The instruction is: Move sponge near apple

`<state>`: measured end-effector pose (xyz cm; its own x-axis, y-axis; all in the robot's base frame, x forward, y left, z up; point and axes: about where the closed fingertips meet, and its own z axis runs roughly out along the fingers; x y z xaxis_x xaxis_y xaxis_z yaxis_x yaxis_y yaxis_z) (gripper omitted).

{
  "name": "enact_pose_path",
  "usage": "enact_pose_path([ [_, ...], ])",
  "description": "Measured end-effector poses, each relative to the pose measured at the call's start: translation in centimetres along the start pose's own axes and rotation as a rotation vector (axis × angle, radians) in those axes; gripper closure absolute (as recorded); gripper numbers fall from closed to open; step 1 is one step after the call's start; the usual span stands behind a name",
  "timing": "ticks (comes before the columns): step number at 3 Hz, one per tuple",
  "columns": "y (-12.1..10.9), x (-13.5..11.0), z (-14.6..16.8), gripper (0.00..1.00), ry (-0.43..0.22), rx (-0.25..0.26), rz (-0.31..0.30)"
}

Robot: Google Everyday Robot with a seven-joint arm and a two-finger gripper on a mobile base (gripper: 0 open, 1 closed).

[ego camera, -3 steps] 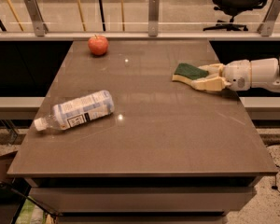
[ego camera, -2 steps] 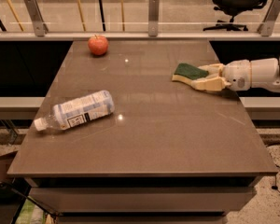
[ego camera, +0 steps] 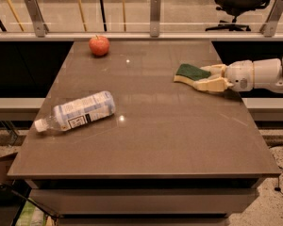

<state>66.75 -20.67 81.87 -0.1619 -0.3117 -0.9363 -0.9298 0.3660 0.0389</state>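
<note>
The sponge [ego camera: 190,72], dark green on top over pale yellow foam, lies flat on the right side of the brown table [ego camera: 146,140]. My gripper [ego camera: 197,76] reaches in from the right at table height. Its two cream fingers [ego camera: 212,84] lie along the sponge's far and near sides and touch it, shut on its right end. The red apple [ego camera: 99,45] stands at the table's far left, well away from the sponge and the gripper.
A clear plastic water bottle [ego camera: 78,111] with a white cap lies on its side at the table's left. A glass railing with metal posts [ego camera: 154,14] runs behind the far edge. My white arm [ego camera: 264,74] overhangs the right edge.
</note>
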Motion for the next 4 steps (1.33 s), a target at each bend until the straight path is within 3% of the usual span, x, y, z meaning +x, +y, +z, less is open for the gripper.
enact_pose_path([
  [3, 0.0, 0.0, 0.0, 1.00, 0.000, 0.000, 0.000],
  [4, 1.3, -2.7, -2.6, 1.00, 0.015, 0.044, -0.031],
])
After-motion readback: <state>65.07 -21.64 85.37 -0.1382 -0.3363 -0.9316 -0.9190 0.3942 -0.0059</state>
